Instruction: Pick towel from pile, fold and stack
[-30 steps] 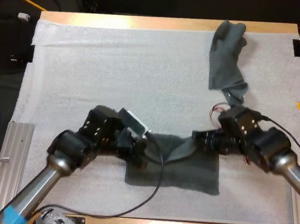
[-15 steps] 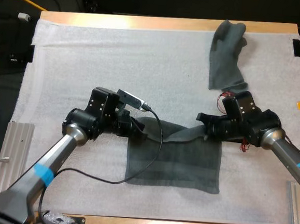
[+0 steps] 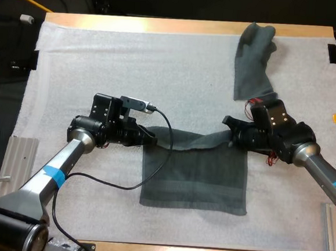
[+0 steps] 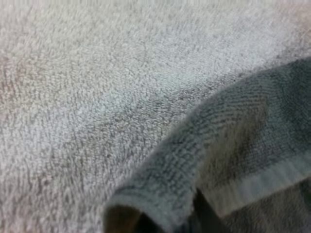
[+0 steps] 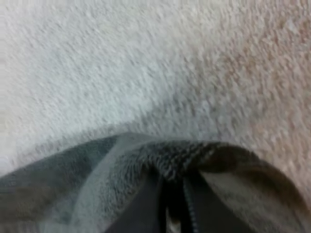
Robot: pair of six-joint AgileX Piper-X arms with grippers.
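Grey towel (image 3: pixel 196 177) looked soft, limp, light; sagged between holds. Left gripper (image 3: pixel 150 139) and right gripper (image 3: pixel 230 132) each pinched closed on a far corner, likely the best grip points.

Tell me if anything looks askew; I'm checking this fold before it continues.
Only slightly: the spread towel sags and curls along its far edge, between the left gripper and right gripper pinching its corners. The crumpled towel lies at the far right of the mat.
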